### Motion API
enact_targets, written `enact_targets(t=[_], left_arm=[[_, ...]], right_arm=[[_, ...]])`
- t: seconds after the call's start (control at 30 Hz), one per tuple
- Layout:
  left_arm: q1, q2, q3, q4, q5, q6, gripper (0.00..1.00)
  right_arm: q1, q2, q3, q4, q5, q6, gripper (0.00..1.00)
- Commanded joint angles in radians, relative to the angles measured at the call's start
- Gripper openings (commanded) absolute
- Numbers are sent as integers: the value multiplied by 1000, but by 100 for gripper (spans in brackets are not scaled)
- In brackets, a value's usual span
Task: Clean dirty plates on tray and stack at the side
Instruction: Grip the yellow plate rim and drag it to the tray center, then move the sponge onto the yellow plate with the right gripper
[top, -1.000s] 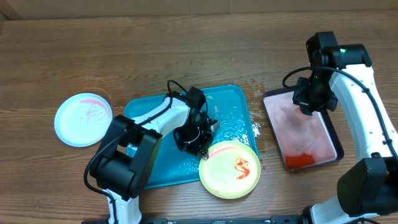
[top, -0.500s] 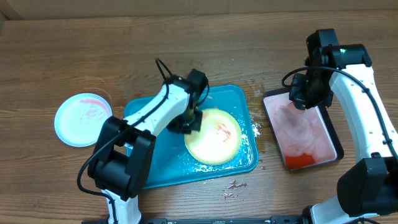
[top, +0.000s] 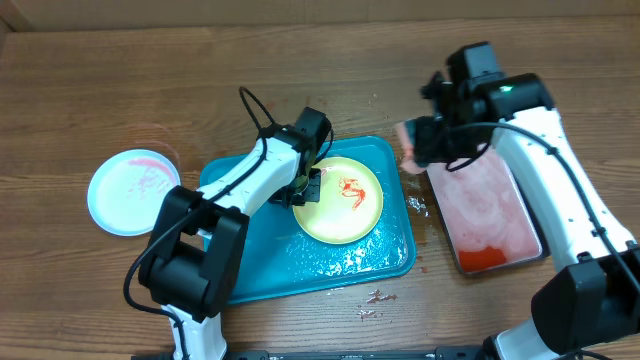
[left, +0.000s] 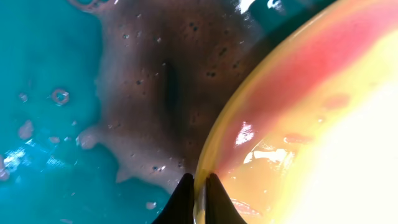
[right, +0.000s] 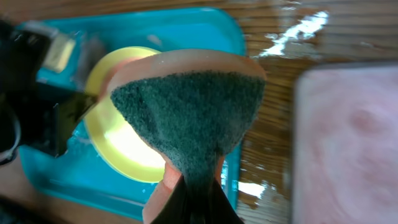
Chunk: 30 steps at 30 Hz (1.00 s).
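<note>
A pale yellow-green plate (top: 345, 200) with a red sauce smear lies in the turquoise tray (top: 260, 270). My left gripper (top: 306, 190) is shut on the plate's left rim; the left wrist view shows the rim (left: 249, 118) pinched between the fingertips (left: 199, 183) over the wet tray (left: 43, 124). My right gripper (top: 425, 140) is shut on a pink and green sponge (top: 406, 135), held above the tray's right edge. The right wrist view shows the sponge (right: 186, 106), the plate (right: 121, 146) and the tray (right: 186, 25). A white plate (top: 133, 192) with smears sits on the table at left. The third plate is out of view.
A black-rimmed tray (top: 535, 215) with a pinkish inside and red sauce at its front end stands right of the turquoise tray; it also shows in the right wrist view (right: 348, 143). Water is spilled between the trays (top: 415, 205). Small crumbs (top: 372, 298) lie on the table in front of the tray.
My left gripper has dragged the yellow-green plate from the tray's front right corner back toward its middle. My right arm has swung left from over the black-rimmed tray, carrying the sponge.
</note>
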Motion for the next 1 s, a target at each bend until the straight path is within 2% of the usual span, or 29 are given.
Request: enact_targets(t=[0.0, 0.17, 0.23, 0.33, 0.4, 0.5, 0.83, 0.97], left_arm=[[29, 6, -75, 51, 145, 85, 5], [93, 6, -129, 101, 272, 159, 5], [124, 6, -140, 107, 308, 169, 4], [166, 6, -144, 101, 338, 181, 5], [188, 6, -144, 100, 367, 202, 4], [204, 6, -144, 97, 367, 203, 5], [204, 6, -144, 83, 368, 205, 5], [204, 6, -144, 71, 375, 206, 5]], right_arm=[[59, -2, 1, 19, -37, 23, 4], [81, 14, 1, 35, 33, 230, 4], [81, 25, -1, 43, 48, 259, 4], [87, 51, -21, 80, 21, 230, 4], [100, 68, -50, 124, -47, 158, 4], [134, 87, -121, 216, -112, 158, 4], [290, 133, -360, 489, -111, 369, 4], [349, 137, -440, 637, -99, 503, 4]])
